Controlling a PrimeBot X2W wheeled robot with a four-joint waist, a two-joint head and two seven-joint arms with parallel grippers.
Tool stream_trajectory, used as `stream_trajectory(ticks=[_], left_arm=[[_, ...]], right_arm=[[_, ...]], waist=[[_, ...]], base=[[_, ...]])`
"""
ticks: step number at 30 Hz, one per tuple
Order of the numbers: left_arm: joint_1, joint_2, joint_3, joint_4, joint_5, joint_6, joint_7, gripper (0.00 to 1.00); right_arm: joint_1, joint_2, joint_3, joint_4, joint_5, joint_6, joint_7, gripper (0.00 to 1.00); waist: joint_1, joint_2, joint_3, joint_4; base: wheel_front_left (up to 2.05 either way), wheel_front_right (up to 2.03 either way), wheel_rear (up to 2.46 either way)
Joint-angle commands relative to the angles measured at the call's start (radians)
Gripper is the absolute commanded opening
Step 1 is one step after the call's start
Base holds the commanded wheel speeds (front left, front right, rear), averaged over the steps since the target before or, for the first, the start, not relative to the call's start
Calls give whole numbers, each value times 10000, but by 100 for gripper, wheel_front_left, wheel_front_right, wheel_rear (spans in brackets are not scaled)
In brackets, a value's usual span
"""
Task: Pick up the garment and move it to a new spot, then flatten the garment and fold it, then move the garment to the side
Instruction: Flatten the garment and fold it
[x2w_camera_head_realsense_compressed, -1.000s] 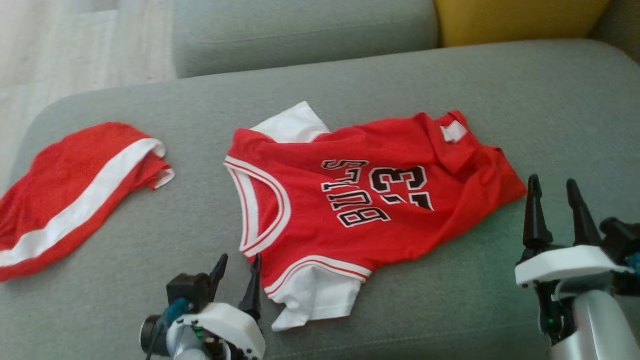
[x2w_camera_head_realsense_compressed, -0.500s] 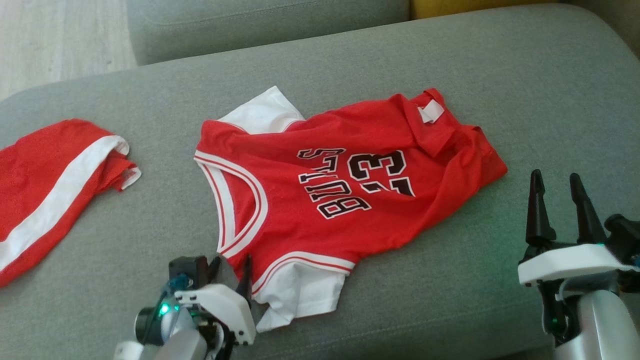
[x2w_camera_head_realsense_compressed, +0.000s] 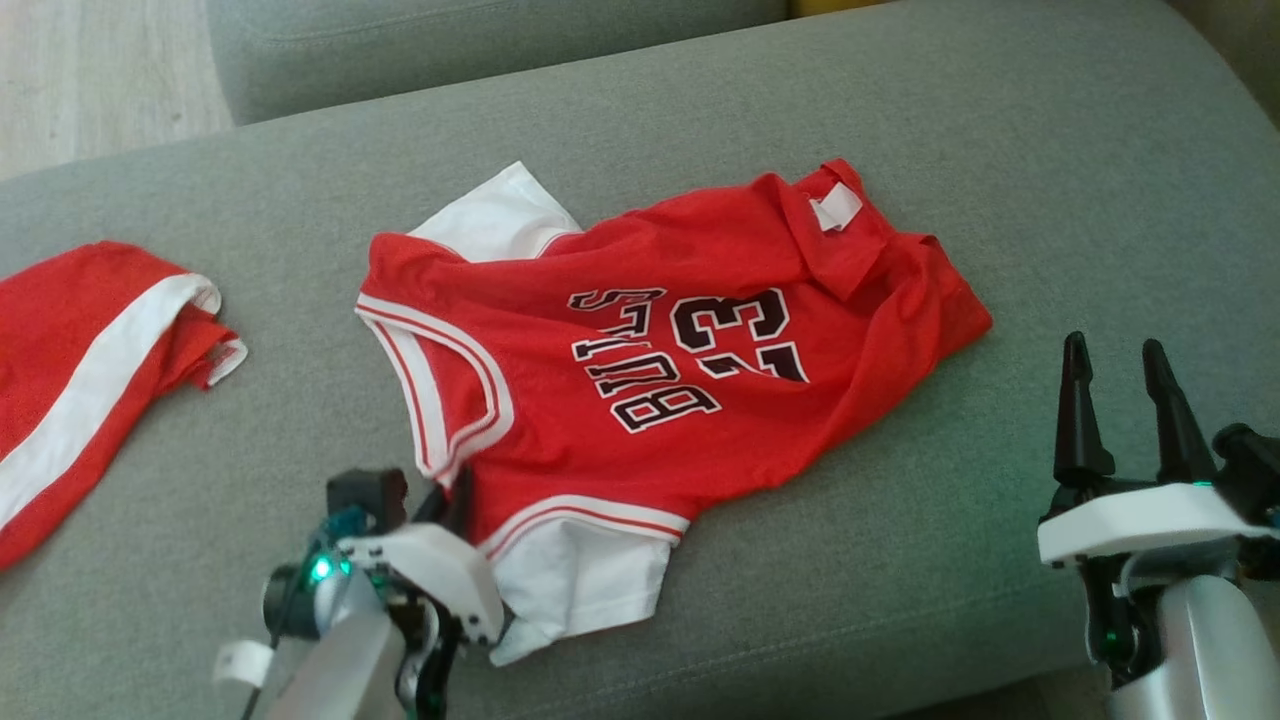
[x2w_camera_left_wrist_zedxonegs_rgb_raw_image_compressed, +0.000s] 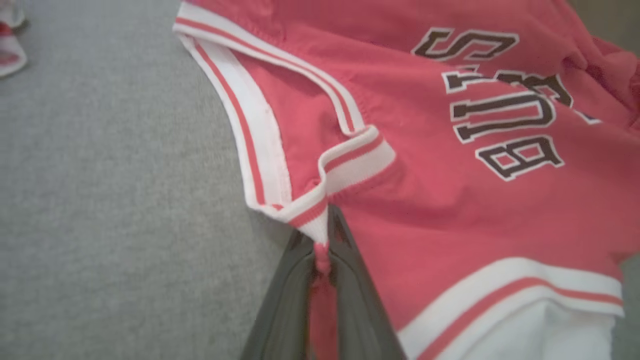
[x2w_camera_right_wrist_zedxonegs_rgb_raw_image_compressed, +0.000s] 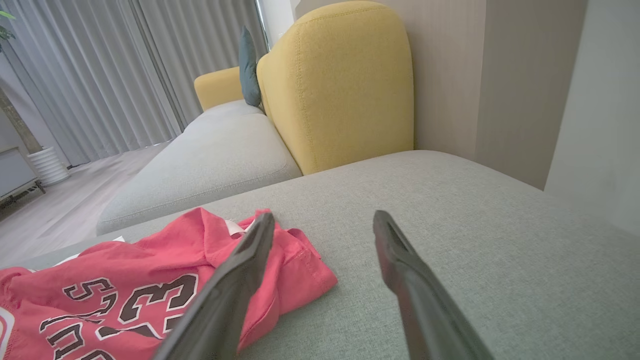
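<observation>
Jersey (x2w_camera_head_realsense_compressed: 640, 370) — red, white-trimmed, rumpled; left fingers (x2w_camera_left_wrist_zedxonegs_rgb_raw_image_compressed: 334, 232) clamp shoulder trim, right fingers (x2w_camera_head_realsense_compressed: 1078, 400) spread, empty.

Red-and-white cloth (x2w_camera_head_realsense_compressed: 90, 350) cut off at head view's left edge, jersey (x2w_camera_left_wrist_zedxonegs_rgb_raw_image_compressed: 450, 210) cropped in both wrist views

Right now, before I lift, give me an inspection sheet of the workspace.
Surface: grey sofa cushion, bare around the clothes.
Job's things: red jersey lying crumpled, lettering up, white sleeves showing.
Clutter: second red-and-white garment at the left, apart from the jersey.
Claws: left claw shut on the jersey's striped shoulder trim; right claw open, above the cushion off the jersey's right end, holding nothing.
Cables: nothing seen.
Surroundings: yellow backrest, grey curtains, wooden floor.
</observation>
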Motion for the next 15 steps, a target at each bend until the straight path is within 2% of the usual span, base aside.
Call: stream_trajectory(ticks=[1, 6, 15], left_arm=[[-651, 183, 361, -270, -7, 73, -202, 0], [-1263, 417, 550, -474, 99, 202, -445, 0], [-2960, 1173, 950, -192, 293, 300, -562, 0]], right_arm=[[-356, -52, 222, -364, 81, -7, -78, 100], [-393, -52, 306, -324, 128, -7, -135, 100], [-709, -52, 699, -172, 182, -7, -234, 100]], waist=[[0, 0, 20, -24], [0, 0, 113, -105], [0, 0, 429, -364]], base=[[0, 0, 0], [0, 0, 0], [0, 0, 0]])
